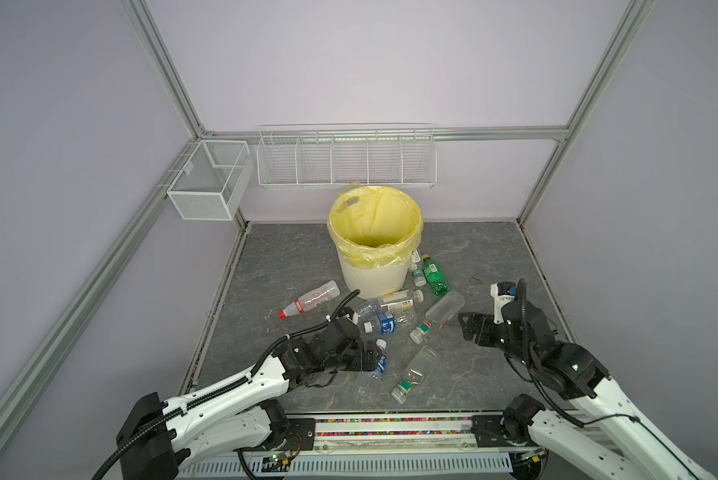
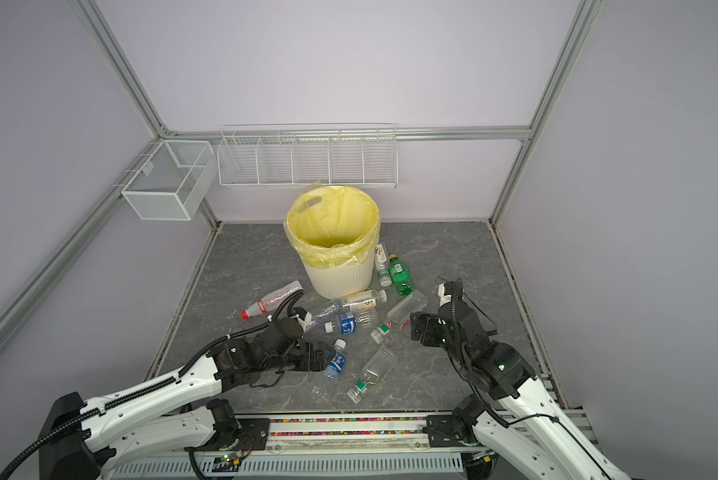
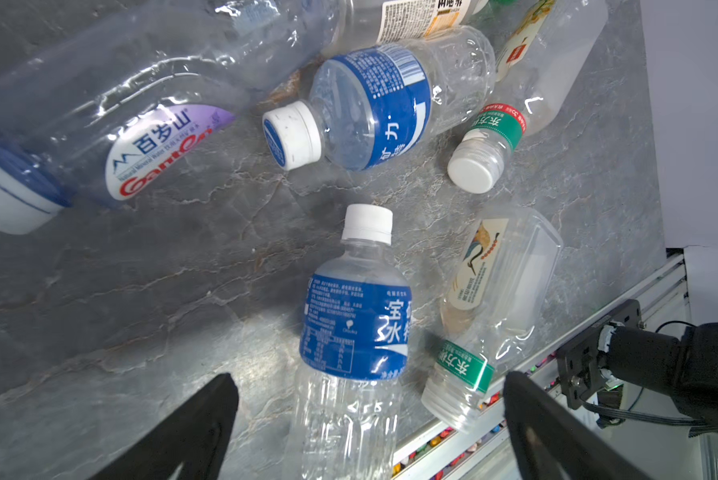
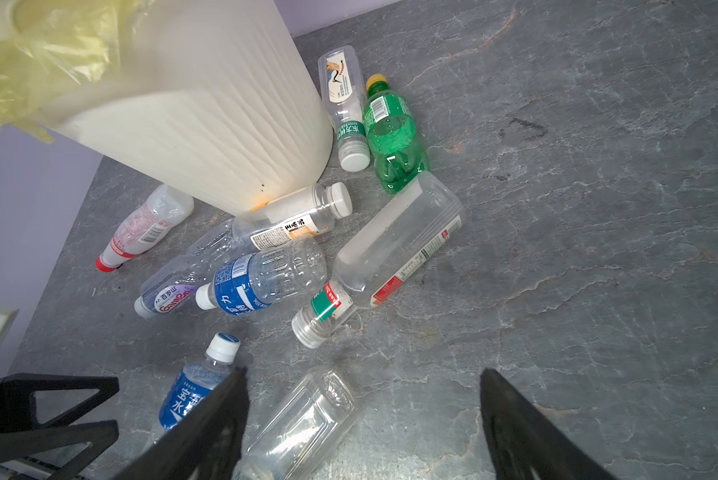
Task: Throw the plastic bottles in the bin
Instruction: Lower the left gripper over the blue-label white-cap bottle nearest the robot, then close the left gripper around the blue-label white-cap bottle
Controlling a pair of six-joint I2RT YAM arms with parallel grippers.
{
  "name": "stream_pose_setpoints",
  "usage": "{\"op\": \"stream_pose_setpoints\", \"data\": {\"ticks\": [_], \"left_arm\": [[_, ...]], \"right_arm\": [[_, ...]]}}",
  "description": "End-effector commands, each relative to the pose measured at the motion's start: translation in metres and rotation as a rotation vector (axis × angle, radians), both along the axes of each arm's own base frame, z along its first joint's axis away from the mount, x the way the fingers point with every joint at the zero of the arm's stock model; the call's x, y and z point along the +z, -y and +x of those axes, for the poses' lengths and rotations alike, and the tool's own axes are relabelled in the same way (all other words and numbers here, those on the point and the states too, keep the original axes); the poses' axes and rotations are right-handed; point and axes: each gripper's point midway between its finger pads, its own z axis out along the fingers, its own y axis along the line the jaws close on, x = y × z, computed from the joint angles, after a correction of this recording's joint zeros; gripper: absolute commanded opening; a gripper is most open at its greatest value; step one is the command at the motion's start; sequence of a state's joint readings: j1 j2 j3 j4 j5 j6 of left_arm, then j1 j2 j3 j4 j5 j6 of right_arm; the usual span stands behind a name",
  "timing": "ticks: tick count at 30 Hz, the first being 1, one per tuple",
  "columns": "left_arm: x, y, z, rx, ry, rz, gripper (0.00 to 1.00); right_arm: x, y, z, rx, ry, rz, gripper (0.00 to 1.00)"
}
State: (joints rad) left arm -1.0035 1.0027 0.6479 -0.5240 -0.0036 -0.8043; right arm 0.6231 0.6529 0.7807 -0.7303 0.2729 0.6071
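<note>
Toward the rear edge of the bench [image 1: 486, 257], at mid-width: locating the bin [image 1: 372, 279] standing upright, yellow bag [image 1: 376, 216] folded over the rim. Seeing no bottle inside, as far as both top views are showing the interior.

Counting nine plastic bottles [image 1: 384, 324], all lying on their sides on the bench, spreading from the bin's base toward the front edge. Noting a green bottle [image 1: 435, 276] and a crane-label bottle [image 4: 342, 104] just beside the bin's right wall, a red-capped bottle [image 1: 309, 303] lying apart toward the left edge, and a square clear bottle [image 1: 415, 370] near the front edge.

Holding the left fingers [image 3: 199, 428] spread wide, one on either side of a blue-label bottle [image 3: 355, 328] near the front edge, not touching it, gripping nothing.

Holding the right fingers [image 4: 528, 440] apart as well, empty, hovering beside the heap toward the right edge.

Judging progress as barely begun: nothing binned as far as visible, a likely first pick being lined up on the left, all nine bottles remaining to be lifted and dropped into the bin.
</note>
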Motion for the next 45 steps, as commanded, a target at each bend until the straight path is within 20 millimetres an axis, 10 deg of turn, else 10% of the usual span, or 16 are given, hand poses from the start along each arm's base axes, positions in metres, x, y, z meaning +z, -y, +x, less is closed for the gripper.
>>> {"op": "stream_pose_setpoints", "data": {"ticks": [1, 21, 45], "left_arm": [[-0.001, -0.001, 0.001, 0.026, -0.002, 0.013, 0.99], [-0.042, 0.009, -0.027, -0.089, -0.035, 0.179, 1.00], [-0.066, 0.018, -0.031, -0.176, -0.070, 0.256, 0.40]], "right_arm": [[-0.007, 0.007, -0.003, -0.031, -0.017, -0.001, 0.88], [-0.009, 0.004, 0.000, -0.044, -0.044, -0.005, 0.88], [-0.014, 0.013, 0.012, -0.112, -0.006, -0.041, 0.88]]}}
